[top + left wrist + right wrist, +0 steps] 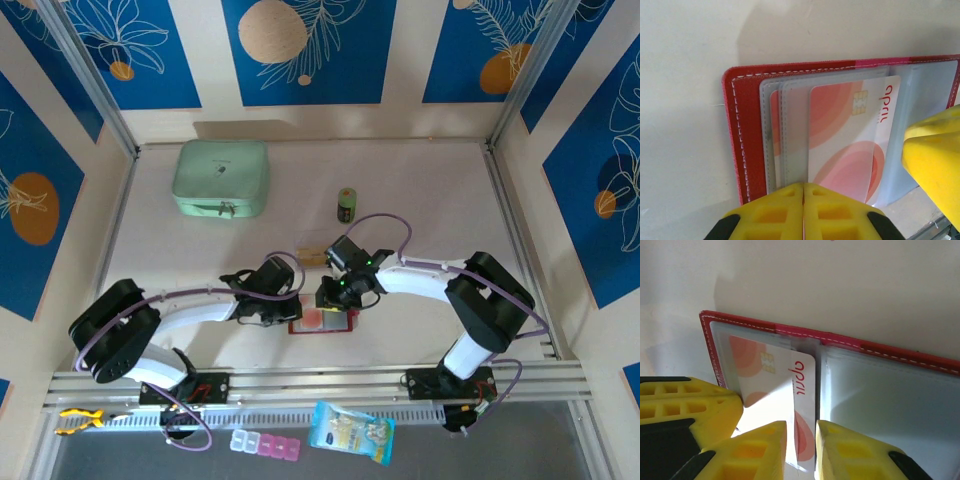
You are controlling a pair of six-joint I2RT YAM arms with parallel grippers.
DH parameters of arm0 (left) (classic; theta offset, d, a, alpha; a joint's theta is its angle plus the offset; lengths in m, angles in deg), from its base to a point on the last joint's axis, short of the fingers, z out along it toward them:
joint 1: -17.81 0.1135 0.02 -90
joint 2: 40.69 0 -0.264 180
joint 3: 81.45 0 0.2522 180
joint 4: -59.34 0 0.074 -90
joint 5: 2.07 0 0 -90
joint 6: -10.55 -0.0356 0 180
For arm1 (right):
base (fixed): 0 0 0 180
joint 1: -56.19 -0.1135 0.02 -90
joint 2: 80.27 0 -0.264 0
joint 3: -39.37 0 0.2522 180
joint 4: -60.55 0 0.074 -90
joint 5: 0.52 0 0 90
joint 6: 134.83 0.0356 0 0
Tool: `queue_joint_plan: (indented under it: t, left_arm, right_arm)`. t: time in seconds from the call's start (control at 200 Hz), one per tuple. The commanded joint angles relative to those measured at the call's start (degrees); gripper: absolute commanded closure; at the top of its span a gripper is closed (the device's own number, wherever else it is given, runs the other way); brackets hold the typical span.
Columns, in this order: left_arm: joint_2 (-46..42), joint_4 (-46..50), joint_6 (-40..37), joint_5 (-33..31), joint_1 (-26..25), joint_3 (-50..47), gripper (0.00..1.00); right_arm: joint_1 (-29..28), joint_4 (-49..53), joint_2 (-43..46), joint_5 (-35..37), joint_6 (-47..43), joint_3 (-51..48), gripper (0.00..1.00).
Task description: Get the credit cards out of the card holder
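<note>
The card holder (322,322) lies open on the table (430,200), front and centre between both arms. The left gripper (804,202), fingers pressed together, sits at its near edge. The right gripper (801,440) is partly open at a white-and-red credit card (802,375) that is partway out of the holder.

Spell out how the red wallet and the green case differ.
The wallet is dark red with white stitching; the case is mint green. The wallet lies open, its clear sleeves and a card showing; the case is closed. The wallet is much smaller than the case. Both rest flat on the table.
</note>
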Motion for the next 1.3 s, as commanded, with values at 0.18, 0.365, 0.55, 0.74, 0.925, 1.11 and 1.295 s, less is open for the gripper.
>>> queue_joint_plan:
  t: [0.18, 0.365, 0.55, 0.74, 0.925, 1.11, 1.295]
  left_arm:
    - [1.13, 1.99, -0.57, -0.19, 0.02, 0.05, 0.92]
    - [1.06, 2.22, -0.46, -0.28, -0.03, 0.05, 0.92]
    - [1.63, 3.22, -1.09, -0.28, -0.03, 0.55, 0.92]
    - [1.88, 3.34, -1.16, -0.19, -0.02, 0.74, 0.92]
    - [2.26, 3.7, -1.49, -0.1, -0.03, 1.2, 0.92]
    - [2.7, 3.88, -1.49, -0.01, -0.03, 1.45, 0.92]
    - [2.8, 4.19, -1.43, -0.01, -0.02, 1.36, 0.92]
  right_arm:
    - [0.31, -3.05, -2.1, -3.35, 0.98, -1.49, 0.77]
    - [0.31, -2.4, -1.76, -2.25, 1.07, -1.75, 0.76]
    - [0.3, -1.7, -1.0, -1.37, 1.03, -1.84, 0.74]
    - [0.23, -1.53, -0.85, -1.41, 1.06, -1.9, 0.74]
    - [0.1, -2.54, -1.57, -2.37, 1.09, -2.54, 0.74]
    - [0.06, -2.49, -1.42, -1.86, 1.49, -3.24, 0.74]
    - [0.14, -3.41, -0.96, -2.23, 1.68, -4.07, 0.75]
